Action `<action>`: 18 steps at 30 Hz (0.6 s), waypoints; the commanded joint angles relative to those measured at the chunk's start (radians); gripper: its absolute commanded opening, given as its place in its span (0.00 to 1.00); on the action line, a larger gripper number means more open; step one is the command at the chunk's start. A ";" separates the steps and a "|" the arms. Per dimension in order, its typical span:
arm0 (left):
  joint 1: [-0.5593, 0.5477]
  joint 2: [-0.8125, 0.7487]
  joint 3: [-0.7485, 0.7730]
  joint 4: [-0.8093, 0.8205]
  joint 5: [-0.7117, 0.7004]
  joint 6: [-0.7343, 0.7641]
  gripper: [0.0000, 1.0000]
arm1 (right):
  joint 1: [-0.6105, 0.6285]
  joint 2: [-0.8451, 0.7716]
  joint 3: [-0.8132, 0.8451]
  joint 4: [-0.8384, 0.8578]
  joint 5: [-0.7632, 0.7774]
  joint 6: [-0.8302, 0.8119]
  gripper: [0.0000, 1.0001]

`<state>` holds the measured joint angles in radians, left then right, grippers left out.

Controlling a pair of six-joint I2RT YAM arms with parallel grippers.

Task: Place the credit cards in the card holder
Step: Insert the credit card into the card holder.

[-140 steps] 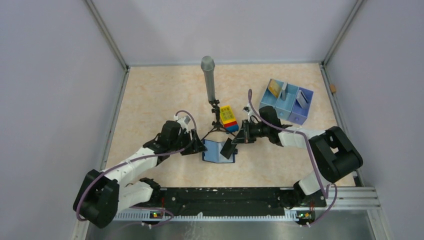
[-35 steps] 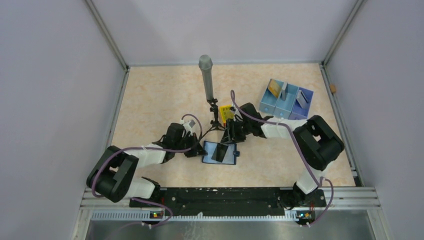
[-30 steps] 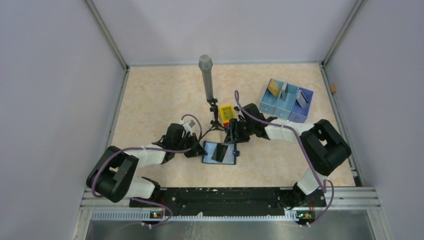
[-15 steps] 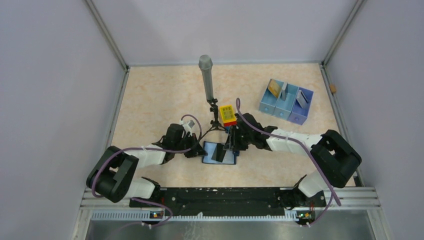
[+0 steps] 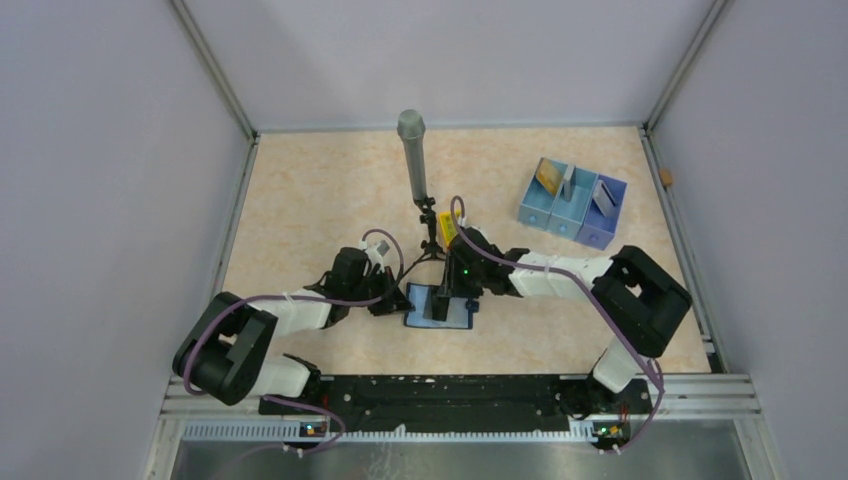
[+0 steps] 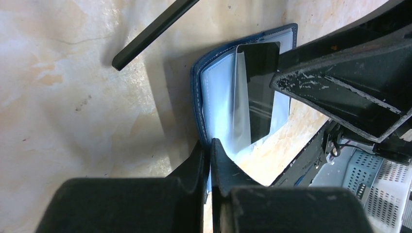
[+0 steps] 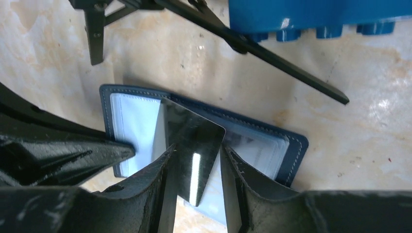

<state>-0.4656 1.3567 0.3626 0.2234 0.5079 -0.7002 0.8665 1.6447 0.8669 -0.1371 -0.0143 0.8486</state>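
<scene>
Open around a dark card [image 7: 192,138], right pincer [image 7: 197,165] sits over card holder [image 7: 257,143]

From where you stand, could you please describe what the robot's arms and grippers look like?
Both arms look alike: the left arm and right arm have white links between bulky black joints, each trailed by a looping purple cable. A green light glows on the right wrist. The left gripper and right gripper have matte black wedge-shaped fingers, the right's flecked with pale scuffs.
</scene>
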 commanded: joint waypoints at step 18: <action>-0.003 -0.014 -0.002 -0.005 -0.014 0.030 0.00 | 0.047 0.005 -0.115 0.062 0.064 0.073 0.37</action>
<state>-0.4656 1.3445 0.3626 0.2176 0.5076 -0.6849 0.8963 1.6516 0.8326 -0.0357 0.0746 0.8974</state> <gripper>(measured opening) 0.013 0.358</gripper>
